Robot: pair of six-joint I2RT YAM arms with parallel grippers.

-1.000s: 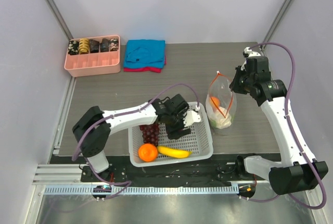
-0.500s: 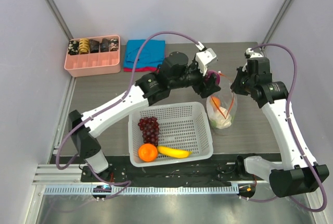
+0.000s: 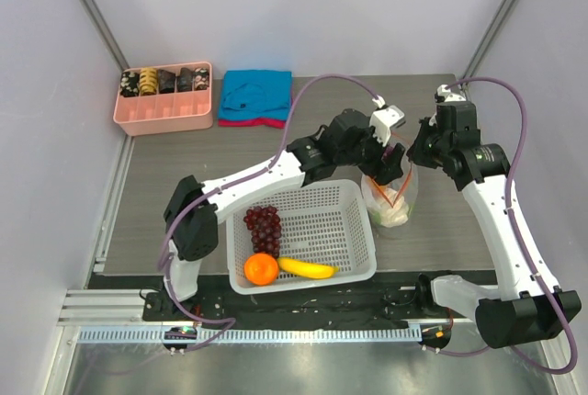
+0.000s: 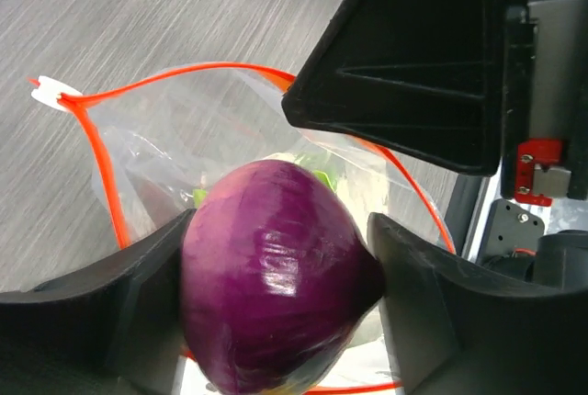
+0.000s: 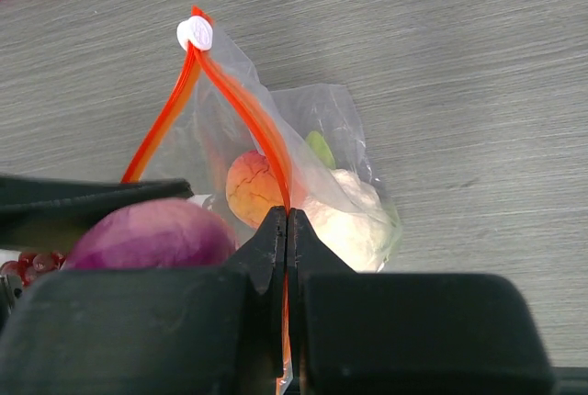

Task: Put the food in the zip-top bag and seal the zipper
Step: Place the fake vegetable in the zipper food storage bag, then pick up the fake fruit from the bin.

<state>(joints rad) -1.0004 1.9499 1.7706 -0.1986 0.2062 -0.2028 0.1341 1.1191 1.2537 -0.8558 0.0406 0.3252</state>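
Your left gripper [image 3: 384,160] has left the white basket [image 3: 354,230] at the near edge of the table [image 3: 184,193], where it was a second ago. It has swung across toward the right edge and now hangs over the mouth of the zip-top bag [image 3: 397,200]. Its jaws are opening around the purple onion [image 4: 271,271], which the wrist view shows sitting directly above the opening, not yet inside. That puts you at the release point of this transfer: judged from here, letting go fully should drop it cleanly, but the onion looks a little over half as wide as the opening, so watch that it does not catch the rim. Your right gripper [image 5: 287,230] has stayed put throughout, its jaws pinched tight on the zipper [image 5: 241,108], lifting one edge so the bag stands upright with its mouth open. The bag already holds the peach [image 5: 250,188] and the cauliflower [image 5: 354,211], with something green between them. The basket has the grapes [image 3: 265,224], the orange [image 3: 261,269] and the banana [image 3: 308,268], so three more trips remain before you can seal. The pink tray [image 3: 165,115] in the far left corner holds dark items that are not yours to move.
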